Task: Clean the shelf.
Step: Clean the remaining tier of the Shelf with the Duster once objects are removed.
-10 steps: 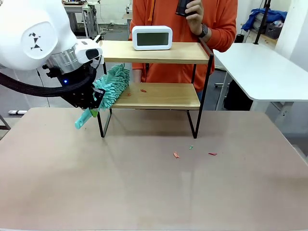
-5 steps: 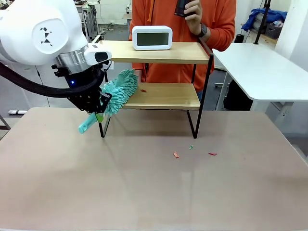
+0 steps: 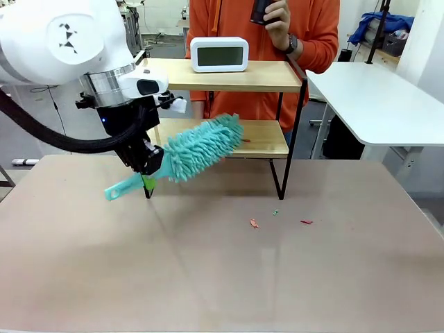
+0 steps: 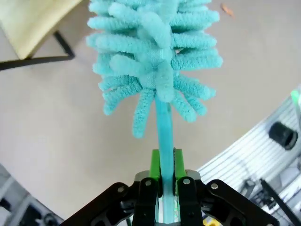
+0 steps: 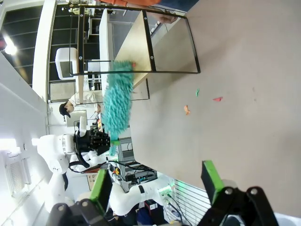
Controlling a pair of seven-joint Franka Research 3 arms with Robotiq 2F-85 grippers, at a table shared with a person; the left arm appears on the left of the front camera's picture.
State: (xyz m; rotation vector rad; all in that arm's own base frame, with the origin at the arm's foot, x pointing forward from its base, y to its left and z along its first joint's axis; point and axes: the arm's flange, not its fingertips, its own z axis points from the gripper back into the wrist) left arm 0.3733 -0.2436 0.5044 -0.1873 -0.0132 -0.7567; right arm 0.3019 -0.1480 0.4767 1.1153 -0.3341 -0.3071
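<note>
The left jaws are clamped on the thin handle of the teal duster (image 3: 201, 147), whose fluffy head lies across the front of the shelf (image 3: 270, 75), at its lower board. The shelf stands at the far middle of the table (image 3: 208, 291). The wrist is close to the left front leg, so a wider sweep may nudge the light frame and topple the clock (image 3: 219, 54) on top. The handle could also twist in that hold. The right jaws stand wide, empty.

A white side table (image 3: 378, 97) stands right of the beige worktable (image 3: 222, 277), blue cloth (image 3: 380, 26) heaped behind.
</note>
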